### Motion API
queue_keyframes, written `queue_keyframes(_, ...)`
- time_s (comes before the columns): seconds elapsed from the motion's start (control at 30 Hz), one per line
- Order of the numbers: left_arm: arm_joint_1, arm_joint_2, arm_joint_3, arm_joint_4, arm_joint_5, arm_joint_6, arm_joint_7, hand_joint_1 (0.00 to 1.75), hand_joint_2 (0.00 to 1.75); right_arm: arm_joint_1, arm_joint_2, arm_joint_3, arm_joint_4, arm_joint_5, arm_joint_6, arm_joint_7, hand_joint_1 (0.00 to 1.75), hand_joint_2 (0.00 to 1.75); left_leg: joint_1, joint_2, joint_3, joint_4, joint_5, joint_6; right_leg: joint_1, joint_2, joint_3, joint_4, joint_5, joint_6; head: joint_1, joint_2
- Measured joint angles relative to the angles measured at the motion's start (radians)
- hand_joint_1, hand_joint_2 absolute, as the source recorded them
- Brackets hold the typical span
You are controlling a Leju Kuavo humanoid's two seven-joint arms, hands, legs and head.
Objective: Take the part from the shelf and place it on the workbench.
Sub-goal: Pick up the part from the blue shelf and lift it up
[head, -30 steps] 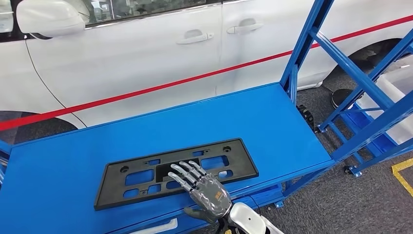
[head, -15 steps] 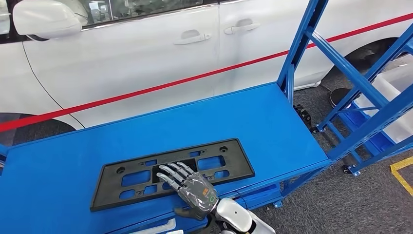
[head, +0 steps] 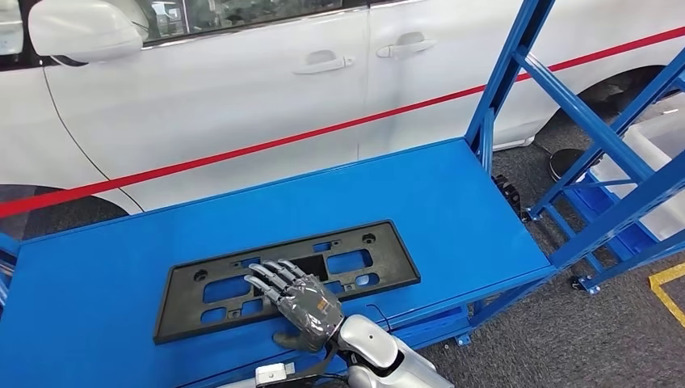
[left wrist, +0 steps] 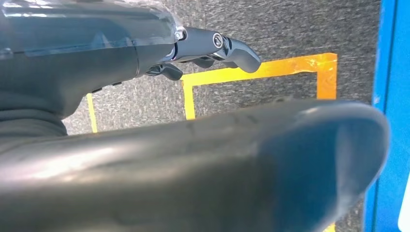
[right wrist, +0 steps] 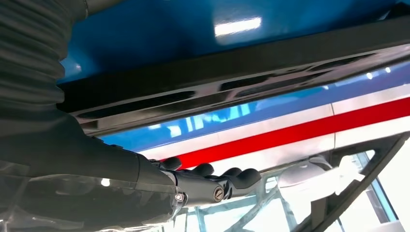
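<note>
Black part (head: 287, 279), a long flat frame with rectangular cutouts, lies flat on the blue surface (head: 452, 202) close to its near edge, its length running along that edge. The right hand (head: 295, 297) rests on the part's near middle with its fingers (head: 271, 275) spread apart and held raised above the cutouts, gripping nothing. The left hand (left wrist: 145, 121) hangs over grey floor (left wrist: 300, 29) with yellow tape lines (left wrist: 261, 72), its fingers loosely apart and holding nothing; a white car (head: 242, 97) with a red stripe stands beyond the far edge.
</note>
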State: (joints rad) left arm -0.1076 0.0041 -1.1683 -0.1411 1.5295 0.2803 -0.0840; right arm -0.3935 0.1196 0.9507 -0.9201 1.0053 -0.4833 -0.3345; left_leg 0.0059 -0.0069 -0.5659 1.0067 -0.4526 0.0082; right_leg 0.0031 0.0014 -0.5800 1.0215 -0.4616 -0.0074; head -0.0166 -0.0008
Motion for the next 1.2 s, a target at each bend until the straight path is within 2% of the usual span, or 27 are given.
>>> queue_keyframes(0.07, 0.000, 0.000, 0.000, 0.000, 0.001, 0.001, 0.000, 0.00, 0.00, -0.006, 0.008, 0.003, 0.012, -0.004, 0.000, 0.000, 0.00, 1.75, 0.000, 0.000, 0.000, -0.002, -0.001, -0.012, -0.001, 0.001, 0.001, -0.007, 0.002, -0.006, 0.000, 0.000)
queue_keyframes(0.13, 0.000, -0.001, 0.000, 0.000, 0.003, 0.002, 0.000, 0.00, 0.00, -0.022, 0.023, 0.006, 0.034, -0.009, -0.001, -0.003, 0.00, 1.75, 0.001, 0.001, -0.010, 0.025, -0.022, -0.022, -0.006, 0.000, 0.004, -0.016, 0.008, -0.016, -0.001, 0.000)
queue_keyframes(0.17, -0.001, -0.001, 0.000, 0.000, 0.005, 0.003, 0.001, 0.00, 0.00, -0.033, 0.034, 0.008, 0.050, -0.010, -0.001, -0.006, 0.00, 1.75, 0.002, 0.001, -0.028, 0.066, -0.048, -0.026, -0.009, -0.001, 0.006, -0.019, 0.010, -0.020, -0.002, 0.000)
queue_keyframes(0.23, -0.001, -0.001, -0.001, 0.000, 0.008, 0.004, 0.003, 0.00, 0.00, -0.054, 0.060, 0.016, 0.091, -0.012, 0.002, -0.011, 0.00, 1.75, 0.006, 0.001, -0.089, 0.198, -0.112, -0.035, -0.007, -0.002, 0.005, -0.019, 0.010, -0.026, -0.003, 0.000)
queue_keyframes(0.27, 0.000, -0.002, -0.002, 0.000, 0.009, 0.004, 0.004, 0.00, 0.00, -0.062, 0.072, 0.021, 0.114, -0.012, 0.006, -0.013, 0.00, 1.75, 0.007, 0.001, -0.116, 0.255, -0.131, -0.039, -0.007, -0.002, 0.005, -0.019, 0.009, -0.026, -0.003, 0.000)
queue_keyframes(0.3, 0.001, -0.003, -0.002, 0.000, 0.009, 0.004, 0.005, 0.00, 0.00, -0.071, 0.086, 0.026, 0.138, -0.012, 0.012, -0.013, 0.00, 1.75, 0.008, 0.002, -0.131, 0.283, -0.131, -0.042, -0.006, -0.002, 0.006, -0.018, 0.009, -0.027, -0.003, 0.000)
queue_keyframes(0.33, 0.001, -0.004, -0.004, 0.000, 0.009, 0.003, 0.005, 0.00, 0.00, -0.080, 0.100, 0.032, 0.163, -0.011, 0.019, -0.014, 0.00, 1.75, 0.010, 0.002, -0.126, 0.269, -0.112, -0.044, -0.007, -0.001, 0.006, -0.016, 0.008, -0.027, -0.003, 0.000)
queue_keyframes(0.37, 0.000, -0.004, -0.005, 0.000, 0.009, 0.002, 0.005, 0.00, 0.00, -0.091, 0.115, 0.040, 0.187, -0.010, 0.027, -0.014, 0.00, 1.75, 0.011, 0.002, -0.103, 0.218, -0.077, -0.045, -0.007, 0.001, 0.007, -0.015, 0.006, -0.026, -0.003, 0.000)
queue_keyframes(0.43, -0.002, -0.005, -0.006, 0.000, 0.010, 0.000, 0.002, 0.00, 0.00, -0.115, 0.144, 0.057, 0.231, 0.003, 0.030, -0.012, 0.00, 1.75, 0.012, 0.004, -0.039, 0.078, -0.016, -0.042, -0.005, 0.004, 0.007, -0.008, 0.001, -0.020, -0.003, 0.000)
queue_keyframes(0.47, -0.004, -0.005, -0.007, 0.000, 0.010, -0.002, 0.000, 0.00, 0.00, -0.127, 0.155, 0.068, 0.251, 0.021, 0.018, -0.002, 0.00, 1.75, 0.011, 0.004, -0.018, 0.032, -0.002, -0.037, -0.004, 0.004, 0.005, -0.005, 0.000, -0.015, -0.002, 0.000)
queue_keyframes(0.5, -0.005, -0.006, -0.007, 0.000, 0.010, -0.003, -0.002, 0.00, 0.00, -0.139, 0.165, 0.081, 0.271, 0.046, -0.003, 0.013, 0.00, 1.75, 0.009, 0.004, -0.008, 0.008, 0.001, -0.031, -0.002, 0.004, 0.004, -0.004, -0.001, -0.011, -0.002, 0.000)
queue_keyframes(0.6, -0.004, -0.009, -0.008, 0.000, 0.012, -0.005, -0.006, 0.00, 0.00, -0.174, 0.188, 0.128, 0.326, 0.133, -0.085, 0.079, 0.00, 1.75, 0.009, 0.002, -0.007, 0.002, 0.004, -0.013, -0.001, 0.004, 0.002, -0.001, -0.004, 0.001, -0.001, 0.000)
queue_keyframes(0.63, -0.004, -0.010, -0.009, 0.000, 0.012, -0.006, -0.006, 0.00, 0.00, -0.186, 0.194, 0.142, 0.342, 0.153, -0.107, 0.097, 0.00, 1.75, 0.011, 0.002, -0.006, -0.002, 0.007, -0.006, -0.001, 0.004, -0.004, 0.015, -0.016, 0.006, 0.000, 0.000)
queue_keyframes(0.7, -0.006, -0.012, -0.010, 0.000, 0.015, -0.006, -0.006, 0.00, 0.00, -0.206, 0.204, 0.166, 0.372, 0.179, -0.139, 0.120, 0.00, 1.75, 0.014, 0.003, -0.005, -0.006, 0.011, 0.003, -0.004, 0.003, -0.044, 0.103, -0.068, 0.014, 0.001, 0.000)
queue_keyframes(0.77, -0.006, -0.012, -0.011, 0.000, 0.017, -0.007, -0.006, 0.00, 0.00, -0.217, 0.209, 0.183, 0.398, 0.188, -0.158, 0.131, 0.00, 1.75, 0.013, 0.003, -0.006, -0.006, 0.011, 0.007, -0.007, 0.003, -0.110, 0.235, -0.123, 0.019, 0.001, 0.000)
queue_keyframes(0.8, -0.005, -0.013, -0.012, 0.000, 0.017, -0.008, -0.006, 0.00, 0.00, -0.219, 0.210, 0.189, 0.407, 0.191, -0.164, 0.137, 0.00, 1.75, 0.013, 0.003, -0.006, -0.006, 0.010, 0.007, -0.008, 0.003, -0.131, 0.274, -0.130, 0.019, 0.001, 0.000)
queue_keyframes(0.83, -0.005, -0.014, -0.013, 0.000, 0.017, -0.010, -0.006, 0.00, 0.00, -0.222, 0.211, 0.193, 0.416, 0.194, -0.169, 0.143, 0.00, 1.75, 0.013, 0.002, -0.005, -0.005, 0.010, 0.008, -0.009, 0.002, -0.137, 0.279, -0.118, 0.019, 0.001, 0.000)
queue_keyframes(0.87, -0.005, -0.015, -0.014, 0.000, 0.018, -0.012, -0.007, 0.00, 0.00, -0.225, 0.213, 0.196, 0.422, 0.198, -0.173, 0.151, 0.00, 1.75, 0.013, 0.002, -0.004, -0.005, 0.009, 0.007, -0.009, 0.002, -0.123, 0.245, -0.090, 0.017, 0.002, 0.000)
queue_keyframes(0.93, -0.005, -0.017, -0.015, 0.000, 0.019, -0.015, -0.008, 0.00, 0.00, -0.234, 0.217, 0.203, 0.434, 0.218, -0.174, 0.175, 0.00, 1.75, 0.012, 0.000, 0.000, -0.004, 0.006, 0.003, -0.008, 0.002, -0.060, 0.112, -0.024, 0.010, 0.001, 0.000)
queue_keyframes(1.0, -0.006, -0.019, -0.015, 0.000, 0.023, -0.017, -0.008, 0.00, 0.00, -0.241, 0.222, 0.216, 0.445, 0.250, -0.159, 0.216, 0.00, 1.75, 0.008, -0.001, 0.000, -0.002, 0.003, -0.005, -0.004, 0.003, -0.016, 0.017, 0.007, 0.003, 0.001, 0.000)
queue_keyframes(1.07, -0.006, -0.019, -0.015, 0.000, 0.027, -0.017, -0.007, 0.00, 0.00, -0.248, 0.228, 0.232, 0.452, 0.280, -0.127, 0.265, 0.00, 1.75, 0.006, -0.001, 0.000, -0.003, 0.002, -0.017, -0.001, 0.005, -0.011, -0.001, 0.008, -0.003, 0.001, 0.000)
queue_keyframes(1.13, -0.006, -0.019, -0.015, 0.000, 0.029, -0.017, -0.006, 0.00, 0.00, -0.259, 0.234, 0.247, 0.454, 0.299, -0.096, 0.294, 0.00, 1.75, 0.008, 0.001, -0.001, 0.003, -0.006, -0.029, -0.005, 0.005, -0.007, -0.007, 0.012, -0.014, 0.001, 0.000)
queue_keyframes(1.2, -0.007, -0.019, -0.015, 0.000, 0.030, -0.017, -0.006, 0.00, 0.00, -0.270, 0.239, 0.260, 0.456, 0.307, -0.072, 0.304, 0.00, 1.75, 0.010, 0.002, -0.027, 0.069, -0.049, -0.037, -0.009, 0.002, -0.003, -0.015, 0.016, -0.024, 0.000, 0.000)
